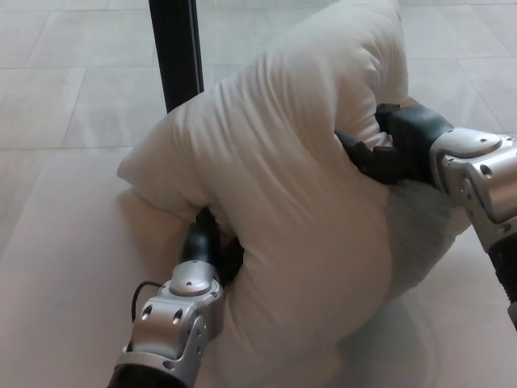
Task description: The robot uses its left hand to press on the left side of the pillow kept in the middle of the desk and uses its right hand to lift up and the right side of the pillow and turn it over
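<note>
The white pillow [291,202] lies on the pale desk [56,275], bulging up and folded over toward the left. My left hand [212,242] is pushed into the pillow's lower left side, mostly buried under the overhanging fold, with only its black back and silver wrist showing. My right hand [394,149] comes in from the right at mid height. Its black fingers [359,153] are shut on the pillow's raised right side, holding that part up above the desk. The pillow's underside is hidden.
A black upright post [174,52] stands just behind the pillow's left part. Beyond the desk edge is a light tiled floor [65,81]. Bare desk surface shows at the left and the lower right [460,339].
</note>
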Robot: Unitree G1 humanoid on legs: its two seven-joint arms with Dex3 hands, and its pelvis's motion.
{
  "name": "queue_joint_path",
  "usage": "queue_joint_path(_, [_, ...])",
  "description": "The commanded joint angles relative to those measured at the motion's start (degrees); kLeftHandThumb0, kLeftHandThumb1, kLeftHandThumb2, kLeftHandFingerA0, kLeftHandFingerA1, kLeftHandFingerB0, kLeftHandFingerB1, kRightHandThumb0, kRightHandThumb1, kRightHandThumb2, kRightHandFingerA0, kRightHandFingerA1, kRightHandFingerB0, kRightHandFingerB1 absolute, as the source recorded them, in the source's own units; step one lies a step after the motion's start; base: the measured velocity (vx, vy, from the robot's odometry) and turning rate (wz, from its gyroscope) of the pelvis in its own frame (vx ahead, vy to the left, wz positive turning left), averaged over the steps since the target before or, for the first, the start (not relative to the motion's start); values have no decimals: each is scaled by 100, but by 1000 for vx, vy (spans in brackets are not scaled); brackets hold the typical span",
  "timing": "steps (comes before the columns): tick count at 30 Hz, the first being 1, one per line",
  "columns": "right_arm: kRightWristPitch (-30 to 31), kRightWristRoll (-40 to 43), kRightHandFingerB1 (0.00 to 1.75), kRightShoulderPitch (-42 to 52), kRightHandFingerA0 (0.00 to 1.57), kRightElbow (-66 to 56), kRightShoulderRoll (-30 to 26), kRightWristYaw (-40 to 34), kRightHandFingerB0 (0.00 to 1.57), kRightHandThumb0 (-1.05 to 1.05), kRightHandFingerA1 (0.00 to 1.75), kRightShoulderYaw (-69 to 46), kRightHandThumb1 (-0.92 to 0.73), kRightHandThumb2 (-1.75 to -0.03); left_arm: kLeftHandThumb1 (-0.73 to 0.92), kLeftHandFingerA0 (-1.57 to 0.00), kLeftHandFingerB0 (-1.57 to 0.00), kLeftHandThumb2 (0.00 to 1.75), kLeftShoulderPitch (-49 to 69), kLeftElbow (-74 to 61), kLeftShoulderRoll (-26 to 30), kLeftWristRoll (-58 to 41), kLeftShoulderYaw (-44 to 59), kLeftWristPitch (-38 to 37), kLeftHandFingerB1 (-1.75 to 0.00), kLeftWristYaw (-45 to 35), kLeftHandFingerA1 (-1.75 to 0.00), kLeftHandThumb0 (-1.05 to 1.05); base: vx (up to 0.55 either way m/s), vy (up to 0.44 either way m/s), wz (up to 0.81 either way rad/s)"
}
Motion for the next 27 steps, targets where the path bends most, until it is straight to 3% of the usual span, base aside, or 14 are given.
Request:
queue_joint_path(1, [625, 408, 45, 709, 34, 665, 2318, 1003, 4, -78, 99, 1291, -38, -71, 73, -34, 0, 62, 422, 649, -1706, -850, -334, -20, -12, -1233, -55, -87, 0, 0, 0])
queue_joint_path(2, [678, 410, 52, 696, 62, 666, 2369, 978, 0, -36, 98, 1280, -10, -78, 66, -38, 0, 101, 395, 665, -1705, -850, -350, -8, 0, -1317, -64, -96, 0, 0, 0])
queue_joint_path(5, [666, 365, 42, 721, 44, 669, 2548, 1006, 8, -66, 130, 1390, -41, -54, 65, -34, 0, 102, 267, 764, -1821, -802, -390, 100, 0, -1319, -60, -96, 0, 0, 0])
queue_joint_path(7, [666, 372, 52, 772, 84, 675, 2678, 997, 0, -36, 110, 1380, -11, -78, 74, -45, 0, 63, 205, 966, -1990, -834, -229, -7, -11, -1231, -64, -90, 0, 0, 0])
queue_joint_path(10, [593, 357, 52, 830, 93, 672, 2817, 1004, 0, -36, 114, 1410, -15, -80, 61, -49, 0, 100, 65, 1220, -2147, -778, -124, -73, 0, -1125, -73, -99, 0, 0, 0])
queue_joint_path(11, [587, 361, 42, 836, 59, 687, 2883, 1002, 0, -67, 122, 1406, -40, -79, 52, -51, -2, 96, 10, 1389, -2222, -744, -79, -180, -12, -1109, -74, -89, 0, 0, 0])
queue_joint_path(14, [755, 367, 44, 852, 58, 570, 3085, 883, 0, -66, 120, 1406, -38, -79, 49, -44, 0, 96, -51, 1625, -2446, -715, 19, -416, -10, -1104, -73, -90, 0, 0, 0])
queue_joint_path(15, [822, 419, 41, 852, 70, 593, 3158, 955, 6, -64, 157, 1397, -45, -54, 55, -40, -1, 97, -107, 1707, -2498, -763, 71, -416, -4, -1218, -74, -100, 0, 0, 0])
queue_joint_path(16, [894, 498, 53, 838, 119, 613, 3243, 1006, 0, -37, 126, 1330, -16, -81, 53, -44, 0, 77, -201, 1747, -2524, -762, 96, -359, -20, -1207, -73, -98, 0, 0, 0])
queue_joint_path(17, [937, 546, 41, 843, 67, 630, 3288, 1060, 5, -60, 161, 1284, -40, -55, 50, -43, -2, 95, -230, 1735, -2573, -727, 91, -336, -17, -1130, -72, -89, 0, 0, 0])
queue_joint_path(21, [1038, 482, 43, 956, 63, 640, 3370, 951, 9, -59, 165, 1247, -40, -54, 49, -49, 0, 94, -338, 1978, -2592, -598, 109, -432, -11, -1235, -76, -91, 0, 0, 0])
queue_joint_path(23, [1112, 460, 52, 991, 70, 556, 3303, 986, 0, -36, 102, 1314, -21, -83, 52, -52, 0, 93, -233, 2004, -2627, -598, 130, -538, -5, -1247, -79, -97, 0, 0, 0])
queue_joint_path(24, [1197, 483, 43, 1036, 63, 548, 3331, 874, 11, -53, 164, 1190, -42, -54, 53, -54, -3, 93, -234, 2009, -2633, -559, 100, -535, -3, -1208, -80, -100, 0, 0, 0])
queue_joint_path(27, [1237, 429, 43, 1155, 67, 462, 3334, 797, 14, -52, 155, 1230, -42, -55, 51, -36, -7, 93, -155, 1976, -2629, -509, 10, -532, -15, -1203, -72, -94, 0, 0, 0])
